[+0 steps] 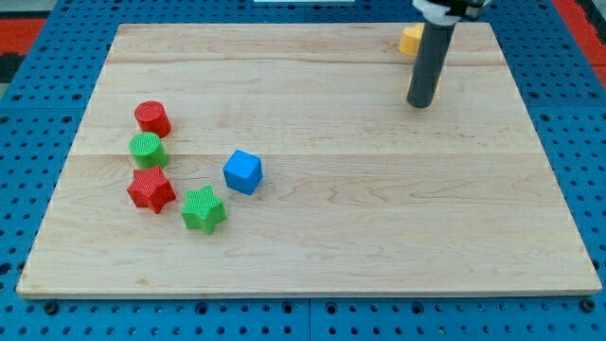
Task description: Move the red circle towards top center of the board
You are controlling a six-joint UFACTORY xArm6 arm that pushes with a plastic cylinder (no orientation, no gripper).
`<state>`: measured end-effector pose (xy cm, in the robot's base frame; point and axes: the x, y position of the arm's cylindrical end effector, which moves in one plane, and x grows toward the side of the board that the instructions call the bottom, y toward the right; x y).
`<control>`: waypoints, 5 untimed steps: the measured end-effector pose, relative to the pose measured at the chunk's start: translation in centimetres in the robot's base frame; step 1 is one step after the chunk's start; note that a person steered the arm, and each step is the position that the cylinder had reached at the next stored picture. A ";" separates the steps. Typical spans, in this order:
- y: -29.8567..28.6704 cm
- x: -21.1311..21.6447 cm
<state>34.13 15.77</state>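
Note:
The red circle (151,117) sits on the wooden board (312,237) at the view's left. Just below it is a green circle (148,149), close to or touching it. My tip (419,103) is at the end of a dark rod at the view's upper right, far to the right of the red circle and touching a yellow block mostly hidden behind it.
A red star (151,189) and a green star (203,208) lie below the green circle. A blue cube (242,171) lies to their right. Another yellow block (410,40), partly hidden by the rod, sits near the board's top edge. Blue pegboard surrounds the board.

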 end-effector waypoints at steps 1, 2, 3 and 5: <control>1.7 -1.8; -2.6 2.4; -11.5 2.6; -22.1 4.0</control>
<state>38.13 -6.32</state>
